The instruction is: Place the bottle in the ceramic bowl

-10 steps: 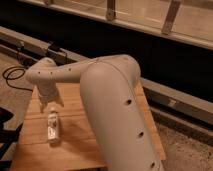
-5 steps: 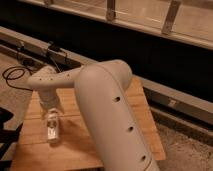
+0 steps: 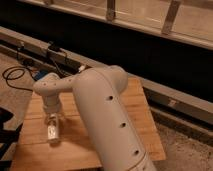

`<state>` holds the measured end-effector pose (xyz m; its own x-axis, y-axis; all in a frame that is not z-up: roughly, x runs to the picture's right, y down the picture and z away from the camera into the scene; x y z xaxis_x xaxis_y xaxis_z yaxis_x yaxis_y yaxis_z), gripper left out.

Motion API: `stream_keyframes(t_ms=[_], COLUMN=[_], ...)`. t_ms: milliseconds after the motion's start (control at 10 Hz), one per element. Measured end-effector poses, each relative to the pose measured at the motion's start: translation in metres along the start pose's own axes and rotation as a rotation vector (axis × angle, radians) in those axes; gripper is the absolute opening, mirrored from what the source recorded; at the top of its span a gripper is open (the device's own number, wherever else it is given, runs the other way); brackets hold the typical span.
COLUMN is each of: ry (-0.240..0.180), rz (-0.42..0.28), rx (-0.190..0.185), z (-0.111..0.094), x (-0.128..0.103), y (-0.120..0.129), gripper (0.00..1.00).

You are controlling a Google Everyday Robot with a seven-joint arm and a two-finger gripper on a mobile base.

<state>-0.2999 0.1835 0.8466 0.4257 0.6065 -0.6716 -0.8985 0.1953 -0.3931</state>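
**A:** Where is the bottle?

**B:** Toward eight o'clock of the view, on the left part of the wooden table [image 3: 40, 150]. The bottle [image 3: 53, 133] is a pale, whitish shape, its length running from twelve to six as seen here; whether it stands or lies I cannot tell. The gripper [image 3: 52, 122] is right at its upper end, at the tip of the big white arm [image 3: 107, 115].

**A:** Is the gripper clamped on it?

**B:** No; the fingers are part open, not closed on the plastic.

**A:** And the ceramic bowl?

**B:** Not in sight. The arm covers the table from the middle out to five o'clock, so it may sit behind that, but that is only a guess.

**A:** How will the bottle handle?

**B:** I judge it light and thin-walled; it should give a little under a squeeze. Smooth plastic may slip or twist, and the label may offer slightly more bite. I would take it across the body near the middle, not at the cap; moderate force is enough. It is round, so it may roll once let go; better released low inside the bowl than dropped, since ceramic is hard and glossy.

**A:** Anything nearby?

**B:** A dark cable [image 3: 12, 75] loops at ten o'clock, off the table.
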Motion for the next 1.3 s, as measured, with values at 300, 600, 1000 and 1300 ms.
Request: stream_keyframes(t_ms=[300, 600, 1000, 1300], ry=[0.036, 0.033, 0.031, -0.041], rz=[-0.029, -0.024, -0.026, -0.009], rx=[-0.024, -0.02, -0.021, 0.0], z=[0.01, 0.006, 0.005, -0.016], x=[-0.002, -0.003, -0.003, 0.0], y=[0.009, 0.005, 0.005, -0.004], gripper=[0.41, 0.1, 0.0, 0.0])
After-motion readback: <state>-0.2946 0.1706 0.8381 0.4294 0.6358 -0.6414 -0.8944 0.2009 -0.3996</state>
